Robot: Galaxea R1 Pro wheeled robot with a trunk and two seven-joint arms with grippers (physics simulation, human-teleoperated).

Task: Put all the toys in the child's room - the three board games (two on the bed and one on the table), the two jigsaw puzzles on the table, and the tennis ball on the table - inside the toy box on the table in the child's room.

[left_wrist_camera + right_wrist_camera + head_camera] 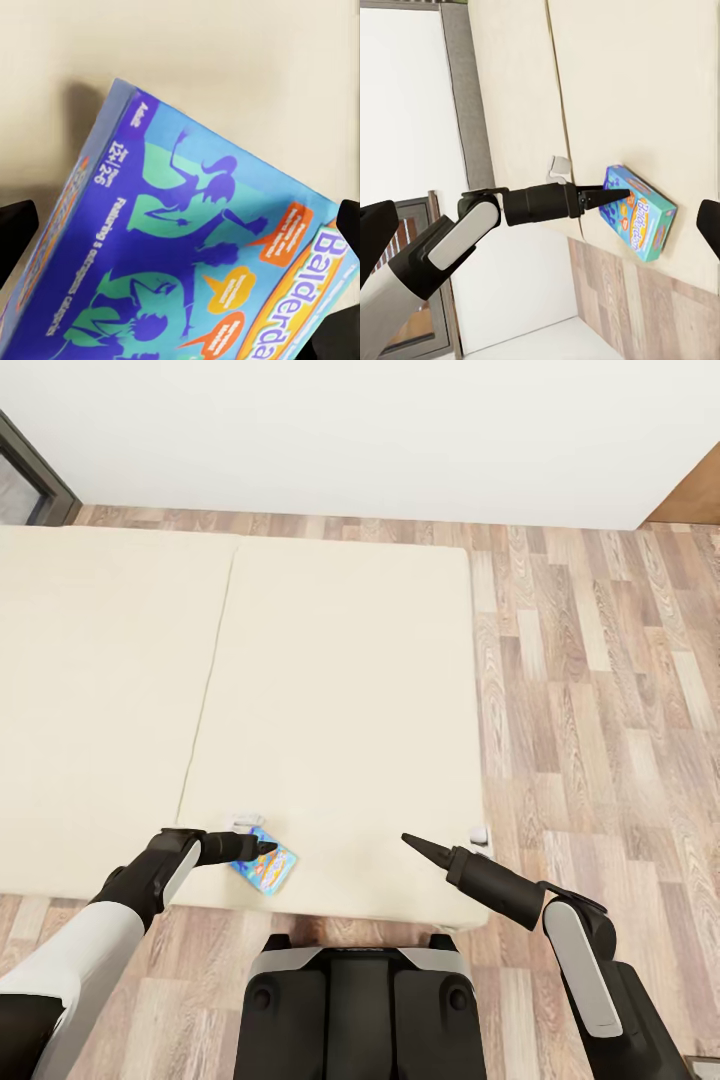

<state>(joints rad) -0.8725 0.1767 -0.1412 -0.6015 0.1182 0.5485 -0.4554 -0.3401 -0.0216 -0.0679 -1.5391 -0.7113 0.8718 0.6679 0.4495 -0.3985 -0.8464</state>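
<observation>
Lying on the bed [340, 690], blue "Balderda…" board game [202, 255] between spread left jaws; right jaws spread, holding nothing.

Board game [264, 868] on cream bed [330, 690]

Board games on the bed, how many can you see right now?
1. A blue rectangular Balderdash board game box lies near the front edge of the cream bed, right at the left gripper.
</observation>
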